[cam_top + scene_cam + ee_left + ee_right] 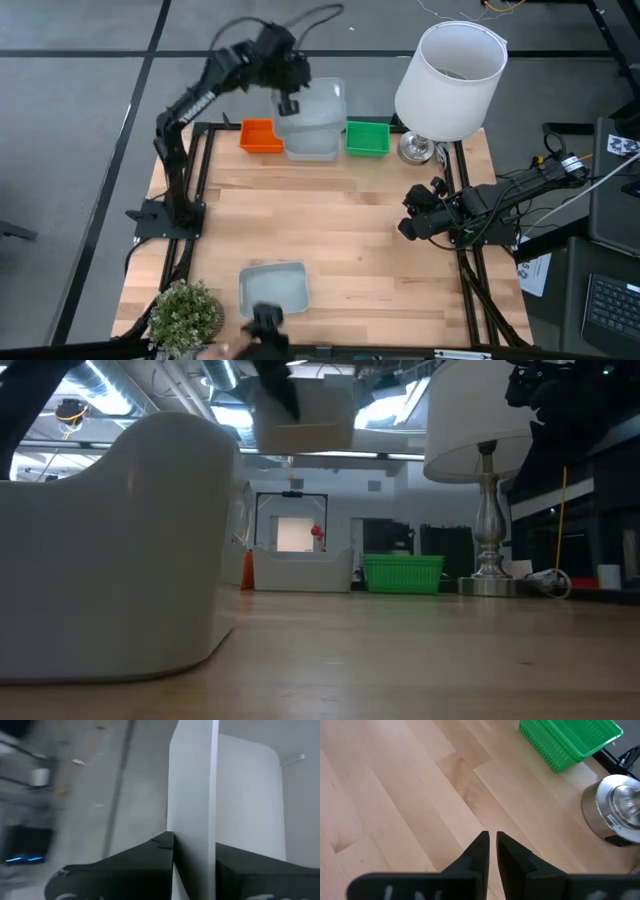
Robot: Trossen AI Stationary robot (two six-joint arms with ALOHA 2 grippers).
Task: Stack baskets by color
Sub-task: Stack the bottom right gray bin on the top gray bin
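Note:
My left gripper [288, 103] is shut on a pale grey-blue basket [318, 104], high over the table's far edge. Under it, another pale basket [312, 148] rests on the table between an orange basket [259, 136] and a green basket [367, 138]. A third pale basket [273, 287] sits near the front edge and looms large in the low view [110, 550]. At the table's right side my right gripper [410, 226] hovers above bare wood, its fingers [481, 851] nearly together with nothing between them. My left gripper pinches one side wall [194, 851] of the pale basket, with one finger [150, 855] outside the wall and the other [235, 862] inside the hollow. The fingers slant downward over the rim. The basket [303, 415] is lifted well clear of the table and the baskets below.
A lamp with a big white shade [450, 72] and a silver base [418, 148] stands at the far right, next to the green basket. A small potted plant [187, 312] sits at the near left corner. Bare wood [340, 225] spans the table's middle.

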